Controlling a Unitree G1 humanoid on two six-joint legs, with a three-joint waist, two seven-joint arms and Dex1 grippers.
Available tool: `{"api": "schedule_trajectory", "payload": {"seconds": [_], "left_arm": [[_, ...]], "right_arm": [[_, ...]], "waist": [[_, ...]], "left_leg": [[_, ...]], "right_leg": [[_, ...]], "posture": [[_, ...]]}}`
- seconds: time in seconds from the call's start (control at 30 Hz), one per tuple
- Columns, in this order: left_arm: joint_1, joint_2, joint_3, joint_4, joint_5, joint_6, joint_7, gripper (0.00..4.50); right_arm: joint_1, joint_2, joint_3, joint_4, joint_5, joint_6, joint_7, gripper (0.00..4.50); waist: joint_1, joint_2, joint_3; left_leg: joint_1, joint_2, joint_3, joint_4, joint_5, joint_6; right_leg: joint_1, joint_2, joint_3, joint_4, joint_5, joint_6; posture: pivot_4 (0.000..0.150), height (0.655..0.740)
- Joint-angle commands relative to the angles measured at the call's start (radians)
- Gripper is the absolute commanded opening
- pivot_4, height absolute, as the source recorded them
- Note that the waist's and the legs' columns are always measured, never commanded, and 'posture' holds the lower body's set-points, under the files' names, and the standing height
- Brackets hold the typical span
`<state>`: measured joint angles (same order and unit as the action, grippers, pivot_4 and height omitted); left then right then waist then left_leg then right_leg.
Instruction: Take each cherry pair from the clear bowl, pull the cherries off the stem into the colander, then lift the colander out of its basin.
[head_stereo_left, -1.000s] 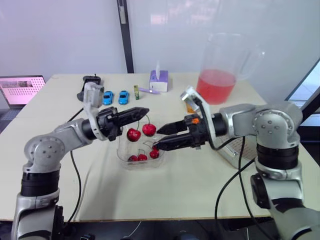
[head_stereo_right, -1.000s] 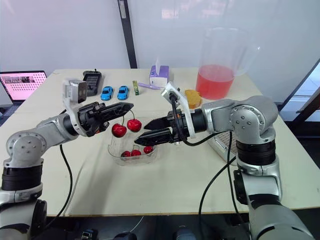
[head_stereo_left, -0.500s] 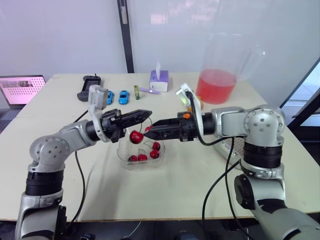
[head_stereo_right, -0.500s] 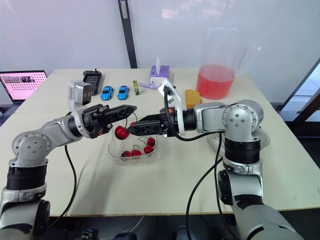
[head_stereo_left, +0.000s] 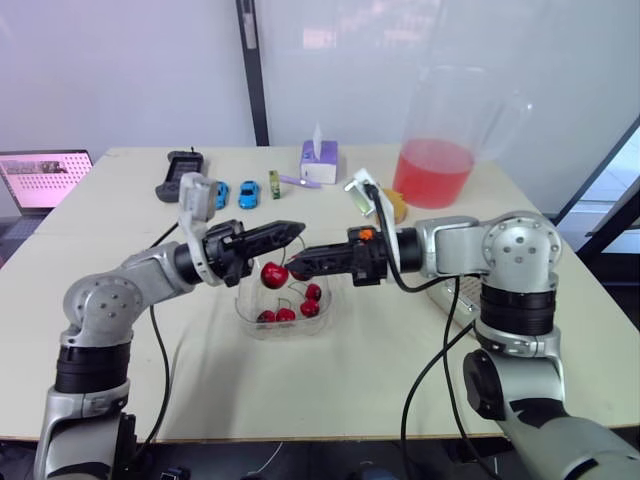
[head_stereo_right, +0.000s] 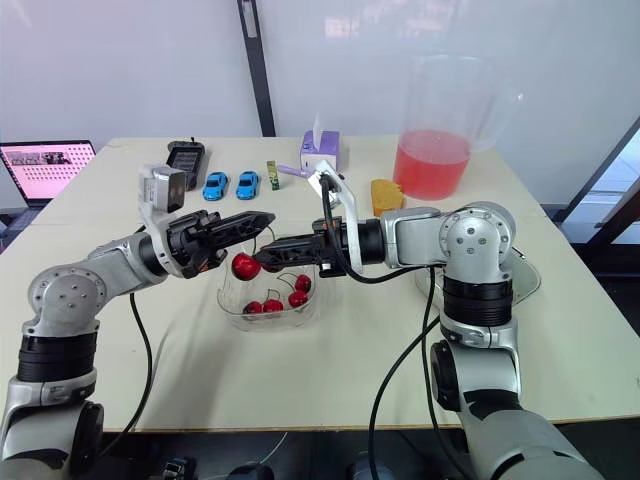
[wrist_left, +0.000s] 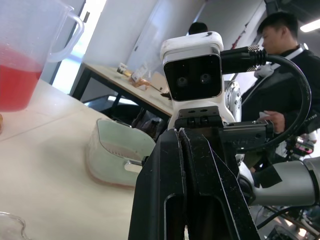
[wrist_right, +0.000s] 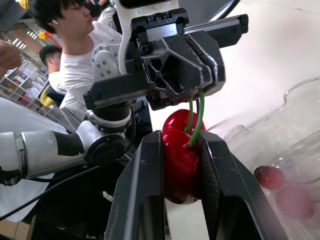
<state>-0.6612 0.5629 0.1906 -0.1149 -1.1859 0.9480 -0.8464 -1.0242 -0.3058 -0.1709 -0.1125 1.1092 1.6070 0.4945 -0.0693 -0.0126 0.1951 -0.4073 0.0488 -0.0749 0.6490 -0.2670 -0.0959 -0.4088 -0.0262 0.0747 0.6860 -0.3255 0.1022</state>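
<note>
1. the clear bowl (head_stereo_left: 248, 306) stands near the middle of the worktop (head_stereo_left: 330, 390), towards its front edge, with loose cherries (head_stereo_left: 285, 313) lying in the bottom.
2. the cherry pair (wrist_right: 180, 160) hangs just above the bowl, clear of its rim, held between the two arms.
3. the left jaws are pressed together on the green stems, which rise from the fruit up into their tips.
4. the right jaws are closed snugly on one cherry of the pair; the other cherry sits just behind it, touching.
5. the colander (wrist_left: 115, 150) stands near the worktop's right edge, well apart from the bowl.
6. towards the far edge are two blue toy cars (head_stereo_left: 217, 194), a tissue box (head_stereo_left: 318, 162) and, by the far right corner, a pitcher (head_stereo_left: 432, 172) of red liquid.
</note>
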Motion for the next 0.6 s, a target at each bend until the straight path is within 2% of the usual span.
{"api": "schedule_trajectory", "payload": {"seconds": [0.03, 0.33, 0.47, 0.6], "left_arm": [[-0.021, -0.003, 0.036, -0.004, -0.001, -0.025, -0.005, 0.00], [-0.039, -0.040, 0.067, 0.006, -0.029, -0.025, 0.023, 0.00], [-0.033, -0.048, 0.069, -0.001, -0.027, -0.024, 0.027, 0.00], [-0.023, -0.048, 0.074, -0.009, -0.030, -0.021, 0.031, 0.00]], "right_arm": [[-0.001, -0.013, -0.005, -0.025, 0.041, 0.007, -0.006, 0.40], [0.110, -0.108, 0.116, -0.124, 0.053, 0.007, 0.009, 0.38], [0.047, -0.149, 0.066, -0.095, 0.070, -0.007, 0.034, 0.38], [-0.060, -0.305, -0.037, -0.064, 0.084, -0.078, 0.140, 0.38]], "waist": [[0.000, 0.000, 0.000], [0.001, 0.000, 0.000], [0.000, 0.000, 0.000], [0.007, 0.001, 0.000]], "left_leg": [[0.000, 0.000, 0.000, 0.000, 0.000, 0.000], [0.000, 0.000, 0.000, 0.000, 0.000, 0.000], [0.000, 0.000, 0.000, 0.000, 0.000, 0.000], [0.000, 0.000, 0.000, 0.000, 0.000, 0.000]], "right_leg": [[0.000, 0.000, 0.000, 0.000, 0.000, 0.000], [0.000, 0.000, 0.000, 0.000, 0.000, 0.000], [0.000, 0.000, 0.000, 0.000, 0.000, 0.000], [0.000, 0.000, 0.000, -0.001, 0.000, 0.000]], "posture": [[0.150, 0.7400], [0.150, 0.7400], [0.150, 0.7400], [0.150, 0.7400]]}}
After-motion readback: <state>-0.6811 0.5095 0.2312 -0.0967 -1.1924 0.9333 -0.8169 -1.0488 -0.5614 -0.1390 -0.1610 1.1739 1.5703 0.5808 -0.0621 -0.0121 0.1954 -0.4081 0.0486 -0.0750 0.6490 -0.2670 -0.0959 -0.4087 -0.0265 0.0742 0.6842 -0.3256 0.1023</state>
